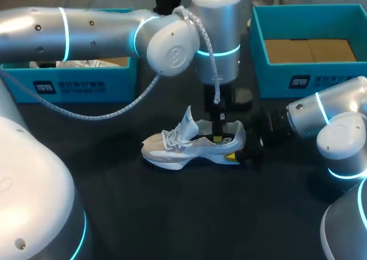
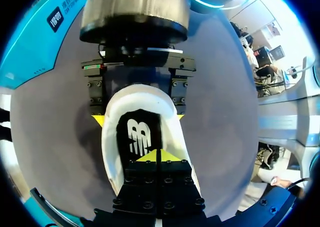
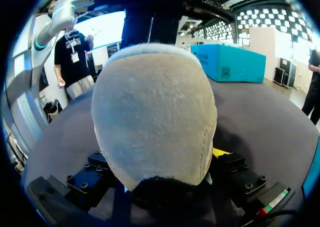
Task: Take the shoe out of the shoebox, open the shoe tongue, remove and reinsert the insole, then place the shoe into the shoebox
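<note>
Insole-removal step, by my reading: left end effector [image 1: 219, 135] pressed together inside the mouth of the white-and-grey mesh sneaker [image 1: 183, 146], over its black insole [image 2: 137, 134], pinch unconfirmed; sneaker upright on the dark surface [image 1: 172, 214], heel clamped by the right end effector [image 1: 238, 152]; next calls for a sure nip, then a lift.

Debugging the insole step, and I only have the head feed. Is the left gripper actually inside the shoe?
Observer: Yes. The left wrist view shows the left gripper down in the opening of the shoe, over the black insole.
Operator: Right gripper holding the heel?
Observer: Yes. The right gripper has a yellow tip on each side of the heel, both against it.
Operator: Insole pinched?
Observer: Can't tell. The left tips meet with just a thin seam, and no insole shows between them.
</note>
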Controlling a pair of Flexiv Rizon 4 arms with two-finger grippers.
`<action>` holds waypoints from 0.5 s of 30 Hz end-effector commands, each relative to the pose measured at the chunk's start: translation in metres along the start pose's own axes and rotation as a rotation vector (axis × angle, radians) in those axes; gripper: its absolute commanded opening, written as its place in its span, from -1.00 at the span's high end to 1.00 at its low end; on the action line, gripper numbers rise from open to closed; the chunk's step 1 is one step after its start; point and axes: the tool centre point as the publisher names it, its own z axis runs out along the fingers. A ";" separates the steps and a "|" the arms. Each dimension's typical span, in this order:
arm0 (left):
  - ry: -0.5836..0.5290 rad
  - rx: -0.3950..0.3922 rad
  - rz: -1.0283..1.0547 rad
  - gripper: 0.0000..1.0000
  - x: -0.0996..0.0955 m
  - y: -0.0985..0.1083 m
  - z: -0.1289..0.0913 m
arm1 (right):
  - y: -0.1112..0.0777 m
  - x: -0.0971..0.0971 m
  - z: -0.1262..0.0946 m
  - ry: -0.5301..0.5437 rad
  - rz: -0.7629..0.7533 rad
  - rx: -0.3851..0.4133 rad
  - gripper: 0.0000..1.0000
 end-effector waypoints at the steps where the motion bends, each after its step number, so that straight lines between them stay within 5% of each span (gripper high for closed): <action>1: -0.006 0.018 -0.001 1.00 0.003 0.007 0.005 | -0.007 0.001 0.012 0.000 0.001 0.002 1.00; 15: 0.019 0.017 0.060 1.00 0.008 0.010 0.016 | -0.007 0.001 0.012 0.000 0.001 0.002 1.00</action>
